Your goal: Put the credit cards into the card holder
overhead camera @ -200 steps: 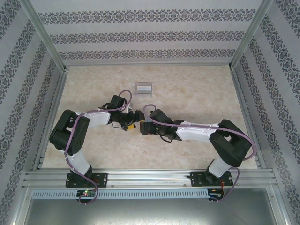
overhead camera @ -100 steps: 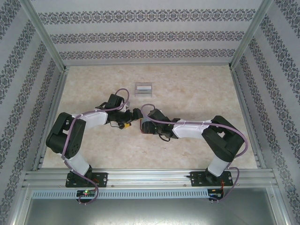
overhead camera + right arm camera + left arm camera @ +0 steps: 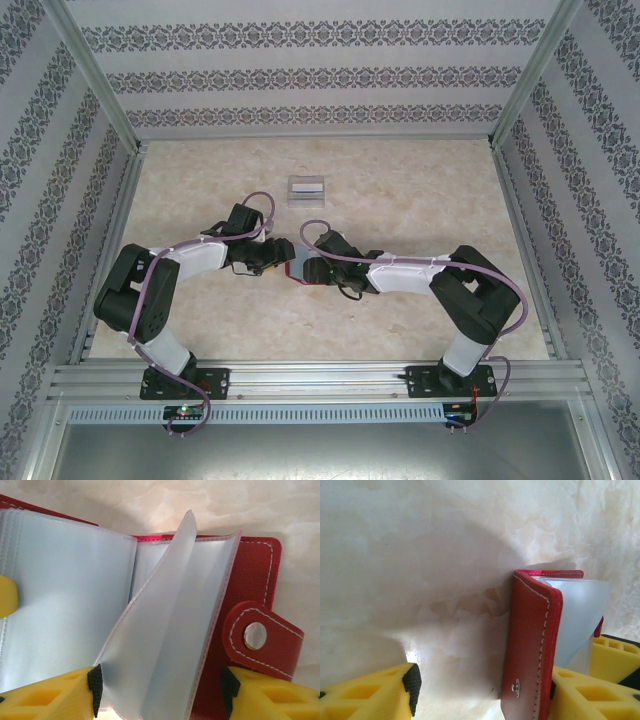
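Left arm (image 3: 190, 258), right arm (image 3: 405, 272): black joints, white shells, purple cable (image 3: 262, 196) looped along each. Fingers (image 3: 45, 697) yellow, hollow-celled, black pads (image 3: 95, 682).

A red wallet (image 3: 296, 268) is lying open on the beige marbled table (image 3: 420, 200), near its middle. Its clear sleeves (image 3: 170, 630) are fanning out, one leaf standing up from the spine. A snap tab (image 3: 260, 637) with white stitching is sticking out past the wallet's edge. In the left wrist view a stitched cover (image 3: 527, 645) is rising off the table, showing a small metal stud (image 3: 516, 686). Patterned wallpaper (image 3: 300, 80) is lining the walls.
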